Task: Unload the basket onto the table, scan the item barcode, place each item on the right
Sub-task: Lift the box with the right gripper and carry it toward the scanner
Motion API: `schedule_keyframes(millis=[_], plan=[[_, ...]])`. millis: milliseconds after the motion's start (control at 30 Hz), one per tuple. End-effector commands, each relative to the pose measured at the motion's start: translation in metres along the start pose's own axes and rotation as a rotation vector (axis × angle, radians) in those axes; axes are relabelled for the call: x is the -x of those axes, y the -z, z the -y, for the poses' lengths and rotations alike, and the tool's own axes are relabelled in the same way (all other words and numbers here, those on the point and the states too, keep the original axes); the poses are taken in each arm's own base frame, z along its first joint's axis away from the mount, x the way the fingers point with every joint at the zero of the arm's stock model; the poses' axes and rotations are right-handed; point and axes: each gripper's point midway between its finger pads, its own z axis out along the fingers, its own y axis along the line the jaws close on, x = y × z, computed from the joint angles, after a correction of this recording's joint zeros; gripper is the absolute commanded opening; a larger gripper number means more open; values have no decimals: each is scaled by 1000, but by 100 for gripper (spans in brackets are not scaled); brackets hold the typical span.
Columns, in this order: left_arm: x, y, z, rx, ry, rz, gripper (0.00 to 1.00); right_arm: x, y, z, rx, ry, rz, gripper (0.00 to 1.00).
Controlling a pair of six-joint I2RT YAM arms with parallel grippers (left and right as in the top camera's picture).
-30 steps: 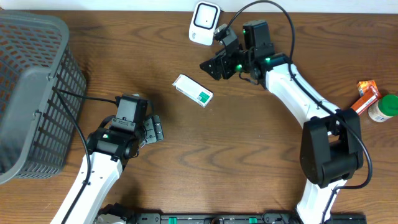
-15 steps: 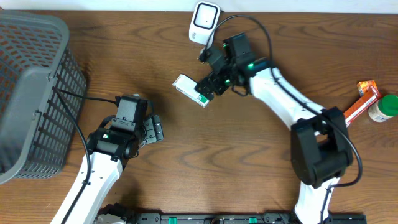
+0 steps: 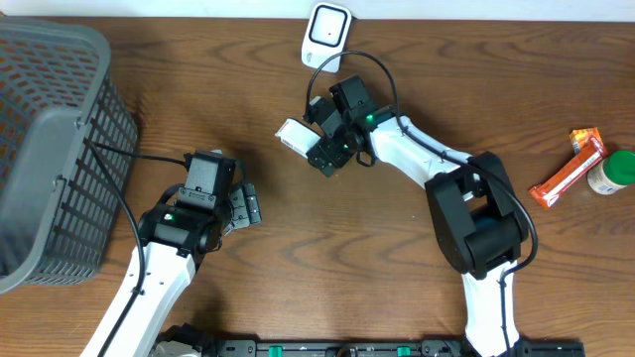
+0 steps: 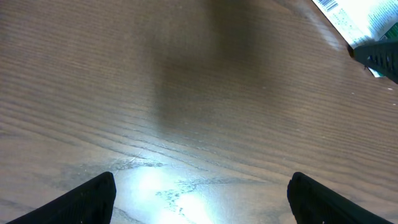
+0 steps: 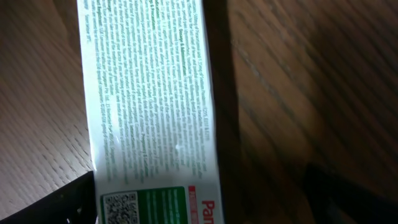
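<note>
Between the wide-open jaws of the right gripper [image 3: 325,152], the white box [image 5: 149,93], flat, ungrasped.

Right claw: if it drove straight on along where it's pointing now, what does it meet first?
The white box. In the wrist view it lies directly ahead of the right claw, framed between the open jaws, flat on the table. The gap to it is unclear from these views.

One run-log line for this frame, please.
stage: pre-grasp | right gripper: open over white box | left gripper: open, away from box | scanner: untouched
</note>
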Motion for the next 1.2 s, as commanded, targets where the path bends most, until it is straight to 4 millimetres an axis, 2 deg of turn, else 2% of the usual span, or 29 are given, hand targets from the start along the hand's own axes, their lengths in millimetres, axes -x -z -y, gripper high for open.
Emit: schedule_keyframes(millis=[0,67,200,400,567,767,833,967,1167], plan=[[5,3,-3,12,1,17,89,-9,-15,-14,17,45,-37,99],[5,3,-3,12,1,17,89,-7,-18,-18,9,59,-36,99],[5,3,-3,12,1,17,89,-10,-33,-25,16,73,-41,92],[5,3,-3,12,1,17,89,-35,-53,-15,-32,49,-118,68],[5,3,-3,12,1,17,89,-38,-51,-11,-50,46,-136,49],[5,3,-3,12,1,17,90,-28,-45,-9,-59,-16,-115,38],[5,3,-3,12,1,17,89,-22,-40,-8,-55,-30,-102,36],[5,3,-3,12,1,17,89,-6,-28,-13,-17,-31,-69,40],[5,3,-3,12,1,17,90,18,-4,-3,-46,-31,-16,41]])
